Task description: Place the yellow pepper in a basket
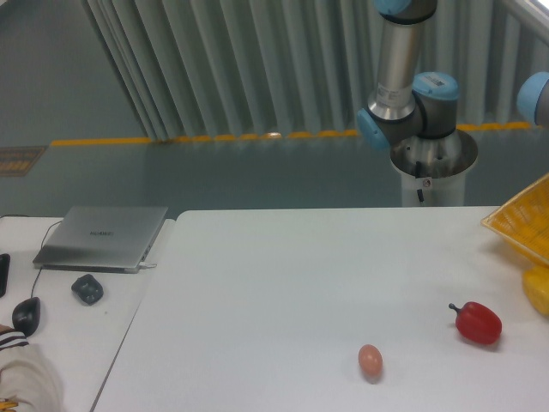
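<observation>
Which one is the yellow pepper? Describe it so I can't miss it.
Start at the basket, cut off by the picture's right edge. Just in front of it, also cropped by the frame, sits the yellow pepper. It is glossy plain yellow, unlike the latticed basket, the red pepper and the egg.

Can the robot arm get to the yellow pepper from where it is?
Probably yes. The yellow pepper lies bare on the table at the picture's right edge, below the basket, nothing over it. The gripper is out of view.
</observation>
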`<move>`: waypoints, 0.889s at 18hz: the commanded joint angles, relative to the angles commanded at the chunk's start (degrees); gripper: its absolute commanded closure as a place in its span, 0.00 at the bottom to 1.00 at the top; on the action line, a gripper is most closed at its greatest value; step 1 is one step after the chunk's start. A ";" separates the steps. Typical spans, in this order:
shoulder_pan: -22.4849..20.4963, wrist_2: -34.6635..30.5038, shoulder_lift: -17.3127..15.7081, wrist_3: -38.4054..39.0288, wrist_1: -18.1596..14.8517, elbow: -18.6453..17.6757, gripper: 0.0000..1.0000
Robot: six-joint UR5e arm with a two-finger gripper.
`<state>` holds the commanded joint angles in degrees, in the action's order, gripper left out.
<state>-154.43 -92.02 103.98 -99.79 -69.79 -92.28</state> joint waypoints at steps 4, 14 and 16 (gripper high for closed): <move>3.68 -0.09 -0.36 18.88 0.79 -0.09 0.00; 4.49 0.00 1.40 38.16 2.28 -2.99 0.00; 4.58 0.00 2.45 42.02 3.25 -3.17 0.00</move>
<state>-149.85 -92.02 106.43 -57.77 -66.54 -95.45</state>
